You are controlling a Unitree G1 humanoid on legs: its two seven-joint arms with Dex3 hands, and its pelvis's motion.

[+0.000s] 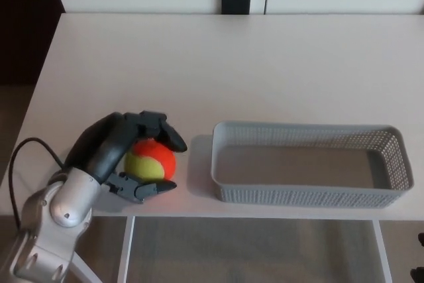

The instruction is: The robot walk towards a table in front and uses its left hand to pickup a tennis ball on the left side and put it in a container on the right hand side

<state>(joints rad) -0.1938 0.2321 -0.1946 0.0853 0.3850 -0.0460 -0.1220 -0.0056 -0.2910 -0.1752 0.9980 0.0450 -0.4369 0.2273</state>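
An orange and yellow tennis ball (151,160) sits near the front left edge of the white table (218,71). My left hand (122,150) is wrapped around it, two fingers (165,134) over the top and the thumb (142,189) underneath at the front. The ball looks held just at table level. A grey mesh container (308,162) stands to the right of the ball, with nothing inside. Only the fingertips of my right hand show, at the lower right edge.
A black object (236,0) stands at the table's far edge against the white wall. A black cable (26,154) loops off my left forearm. The table's front edge runs just below the ball and container.
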